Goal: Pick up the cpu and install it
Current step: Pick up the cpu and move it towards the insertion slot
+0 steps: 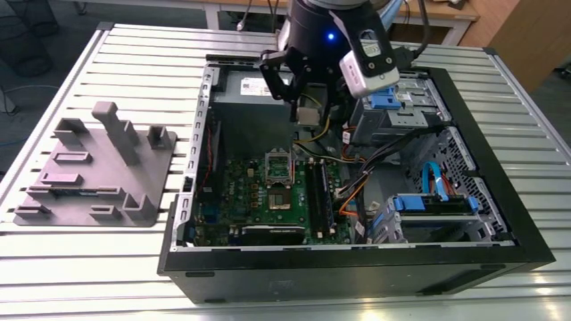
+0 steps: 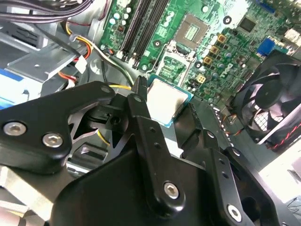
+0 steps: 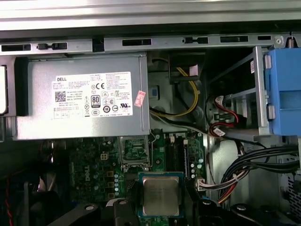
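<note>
Up above the green motherboard (image 1: 250, 194), the black gripper (image 1: 309, 115) clamps the cpu (image 3: 161, 195) by its edges — a flat square chip with a dull silver top and a thin teal rim. On the motherboard sits the silver metal socket frame (image 3: 135, 149). Beside the motherboard are a grey steel power supply (image 3: 80, 99), looping yellow-and-black cables (image 3: 188, 96) and a black fan (image 2: 270, 101) — all crowded inside the black computer case (image 1: 357, 271).

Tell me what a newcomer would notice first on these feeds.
The gripper, jaws shut on the cpu, hangs over the open computer case, above the green motherboard. On the exterior view's left, a grey tray with upright posts sits on the slatted table.
</note>
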`<state>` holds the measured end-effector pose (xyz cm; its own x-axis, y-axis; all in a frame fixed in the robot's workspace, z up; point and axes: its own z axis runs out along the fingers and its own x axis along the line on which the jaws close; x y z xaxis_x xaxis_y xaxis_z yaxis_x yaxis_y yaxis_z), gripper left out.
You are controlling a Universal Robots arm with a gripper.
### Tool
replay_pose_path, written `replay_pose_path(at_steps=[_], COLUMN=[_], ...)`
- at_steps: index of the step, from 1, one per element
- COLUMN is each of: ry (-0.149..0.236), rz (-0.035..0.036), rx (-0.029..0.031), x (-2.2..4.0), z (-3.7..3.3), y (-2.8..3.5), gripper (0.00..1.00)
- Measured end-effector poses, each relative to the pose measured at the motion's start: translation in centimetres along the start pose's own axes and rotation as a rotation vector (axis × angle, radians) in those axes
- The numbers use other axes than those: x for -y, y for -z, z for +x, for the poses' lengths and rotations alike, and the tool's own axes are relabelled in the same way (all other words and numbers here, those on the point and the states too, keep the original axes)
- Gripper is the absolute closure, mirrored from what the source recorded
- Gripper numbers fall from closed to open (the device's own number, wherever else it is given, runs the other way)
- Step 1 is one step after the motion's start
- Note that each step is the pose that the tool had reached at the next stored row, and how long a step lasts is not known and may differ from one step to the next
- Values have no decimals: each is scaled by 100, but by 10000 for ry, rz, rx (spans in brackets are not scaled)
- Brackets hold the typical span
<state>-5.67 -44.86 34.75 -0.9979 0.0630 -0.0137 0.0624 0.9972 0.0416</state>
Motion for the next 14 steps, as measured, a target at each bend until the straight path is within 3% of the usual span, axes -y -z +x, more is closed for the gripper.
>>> replay_pose_path(at_steps=[8, 14], ry=[1, 1], rz=[-1, -4], rx=[0, 0], x=[150, 224], z=[18, 43], y=[-85, -152], gripper=[53, 53])
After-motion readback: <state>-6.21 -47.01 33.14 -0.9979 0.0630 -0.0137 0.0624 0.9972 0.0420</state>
